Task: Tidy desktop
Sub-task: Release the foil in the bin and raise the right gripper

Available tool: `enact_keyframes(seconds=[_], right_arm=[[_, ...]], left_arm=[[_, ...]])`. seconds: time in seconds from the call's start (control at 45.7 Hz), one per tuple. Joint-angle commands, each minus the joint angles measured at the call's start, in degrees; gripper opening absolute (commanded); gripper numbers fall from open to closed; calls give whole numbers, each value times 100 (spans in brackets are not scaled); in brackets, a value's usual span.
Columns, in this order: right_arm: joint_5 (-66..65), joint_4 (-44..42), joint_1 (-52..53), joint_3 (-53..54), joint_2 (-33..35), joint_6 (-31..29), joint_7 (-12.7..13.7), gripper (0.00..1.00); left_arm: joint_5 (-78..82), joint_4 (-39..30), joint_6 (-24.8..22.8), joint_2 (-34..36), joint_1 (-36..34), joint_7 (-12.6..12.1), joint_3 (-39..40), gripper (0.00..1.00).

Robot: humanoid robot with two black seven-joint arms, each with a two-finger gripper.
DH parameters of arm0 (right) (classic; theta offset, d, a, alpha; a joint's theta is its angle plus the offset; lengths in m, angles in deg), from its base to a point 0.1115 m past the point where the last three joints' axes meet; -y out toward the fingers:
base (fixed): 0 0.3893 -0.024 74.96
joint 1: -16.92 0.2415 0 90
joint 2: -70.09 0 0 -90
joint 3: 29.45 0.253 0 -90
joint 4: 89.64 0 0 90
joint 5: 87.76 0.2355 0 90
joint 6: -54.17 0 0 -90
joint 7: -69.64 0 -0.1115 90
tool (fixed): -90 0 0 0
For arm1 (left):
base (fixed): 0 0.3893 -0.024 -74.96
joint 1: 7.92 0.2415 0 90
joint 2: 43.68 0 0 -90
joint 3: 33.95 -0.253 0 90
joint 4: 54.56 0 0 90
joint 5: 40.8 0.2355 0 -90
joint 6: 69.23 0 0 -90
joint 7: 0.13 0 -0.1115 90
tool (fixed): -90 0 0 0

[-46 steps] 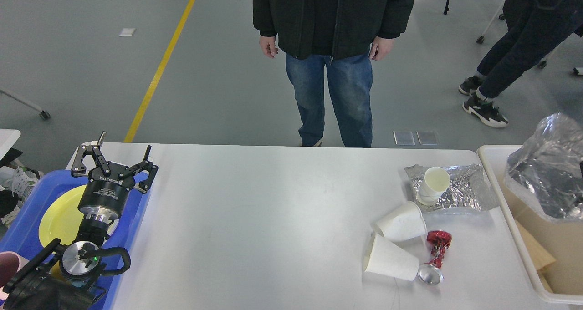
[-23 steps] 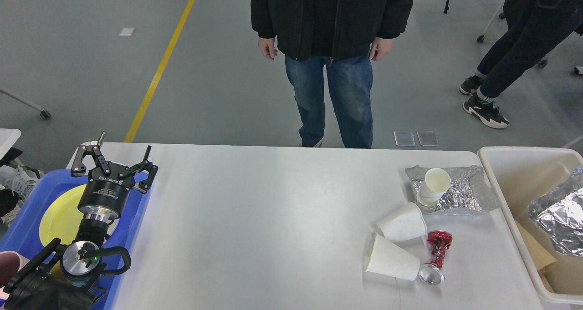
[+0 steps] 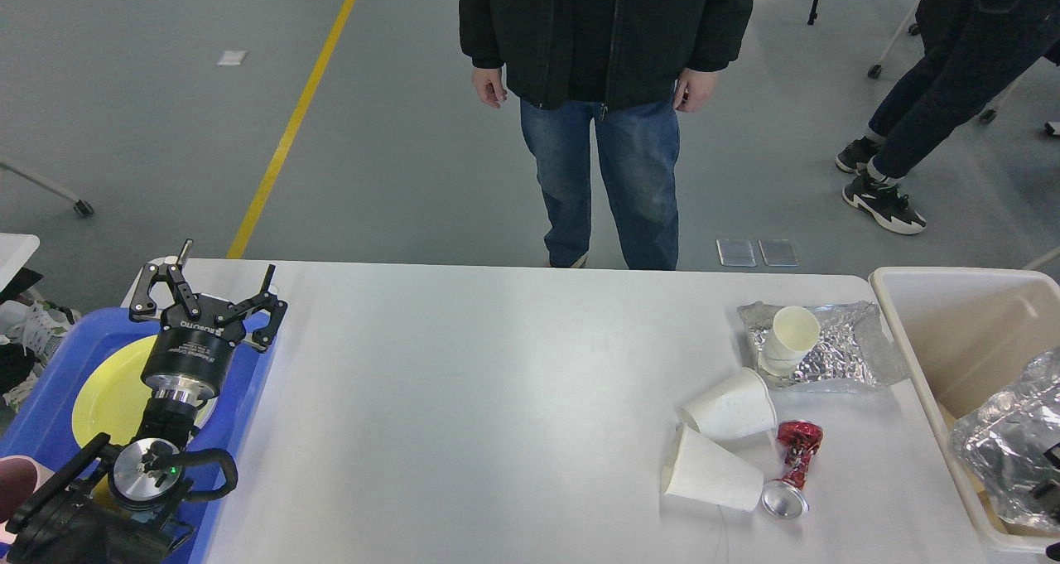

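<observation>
Foil wad (image 3: 1002, 456) is lower now than half a second back, sunk deeper into the cream bin (image 3: 952, 291) at right edge; a second ago it was high above the bin. Left arm unchanged across all three frames.

Right gripper: a dark bit shows at the foil near the frame's bottom right corner, probably the right gripper, but fingers not resolvable, so cannot tell if pinching the foil or letting go. Foil looks inside the bin walls; resting or hanging, unclear.

Left gripper (image 3: 211, 286): fingers spread wide, holding nothing, touching nothing. Hovers over the far end of the blue tray (image 3: 50, 407), which carries a yellow plate (image 3: 108, 394).

Desktop (image 3: 497, 415): big white tabletop filling the middle of the view, tray overlapping its left edge, bin just beside its right edge.

Progress, judged: one foil piece going into the bin, about done. Left on the desktop, all clustered on the right side: a flat foil sheet (image 3: 845, 349) with a small paper cup (image 3: 791, 336) standing on it, two paper cups on their sides (image 3: 720, 440) touching each other, and a crushed red can (image 3: 791, 469) just beside them. So most clutter is not yet cleared; maybe a third done at best. Centre and left of desktop bare.

Person in black jacket (image 3: 609, 108) stands behind the far edge, hands down, not involved.
</observation>
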Motion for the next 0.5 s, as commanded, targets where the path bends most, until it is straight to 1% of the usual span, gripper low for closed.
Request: enact_keyframes(seconds=[0.0, 0.482], right_arm=[[-4, -48, -129, -17, -83, 113, 3, 0], [-30, -39, -244, -52, -294, 121, 3, 0]], left_arm=[[0, 0, -1, 4, -1, 0, 0, 96], [0, 0, -1, -4, -1, 0, 0, 96]])
